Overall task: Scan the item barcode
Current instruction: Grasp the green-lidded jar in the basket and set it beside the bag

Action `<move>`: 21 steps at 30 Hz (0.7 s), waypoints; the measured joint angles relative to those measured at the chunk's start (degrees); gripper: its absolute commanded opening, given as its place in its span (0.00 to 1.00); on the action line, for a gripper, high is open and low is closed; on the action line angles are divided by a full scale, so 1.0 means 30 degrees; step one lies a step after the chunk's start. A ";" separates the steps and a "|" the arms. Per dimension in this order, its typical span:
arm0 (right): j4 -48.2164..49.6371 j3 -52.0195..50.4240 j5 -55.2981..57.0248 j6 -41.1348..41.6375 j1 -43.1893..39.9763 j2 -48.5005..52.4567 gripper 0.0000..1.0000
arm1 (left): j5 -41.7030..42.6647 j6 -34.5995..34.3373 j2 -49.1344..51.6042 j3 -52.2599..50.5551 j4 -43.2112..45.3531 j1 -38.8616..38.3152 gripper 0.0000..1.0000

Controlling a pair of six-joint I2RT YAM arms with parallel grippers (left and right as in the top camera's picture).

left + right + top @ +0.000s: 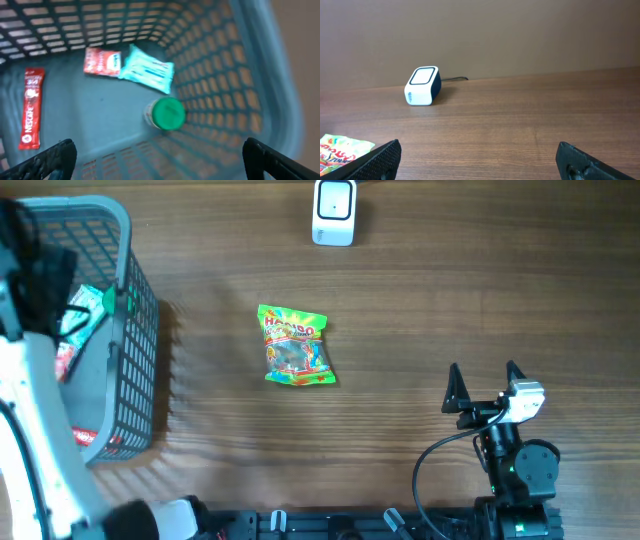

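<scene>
A green Haribo candy bag (294, 346) is seen lying flat on the wooden table (450, 290), near its middle and printed face up; no barcode can be made out on it. The white barcode scanner (334, 212) is placed at the far edge of the table, well apart from the bag and slightly to its right. The right gripper (483, 375) is held low over the table's near right side, well apart from the bag, with its jaws spread wide and nothing between them. In the right wrist view the scanner is seen ahead and the bag's corner at the lower left. The left gripper (159, 150) is positioned above the blue-grey mesh basket (135, 330) at the table's left edge, its jaws likewise spread wide and empty. Inside the basket a red Nescafé sachet (31, 108), a red packet (101, 62), a pale teal packet (147, 74) and a green-capped container (167, 113) are seen on the floor.
</scene>
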 measured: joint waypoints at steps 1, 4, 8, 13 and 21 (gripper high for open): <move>0.0007 -0.0007 0.0000 0.0000 0.0000 0.0000 1.00 | 0.2346 0.1071 0.1428 0.0095 0.0306 0.1479 1.00; 0.0007 -0.0007 0.0000 0.0000 0.0000 0.0000 1.00 | 0.4911 0.4422 0.4459 0.0117 0.1027 0.2288 1.00; 0.0007 -0.0007 0.0000 0.0000 0.0000 0.0000 1.00 | 0.6470 0.7883 0.8138 0.0109 0.1814 0.2178 1.00; 0.0007 -0.0007 0.0000 0.0000 0.0000 0.0000 1.00 | 0.7104 0.9836 0.8918 0.0109 0.3876 0.1931 1.00; 0.0007 -0.0007 0.0000 0.0000 0.0000 0.0000 1.00 | 0.7176 1.0178 1.0477 0.0117 0.3978 0.1173 1.00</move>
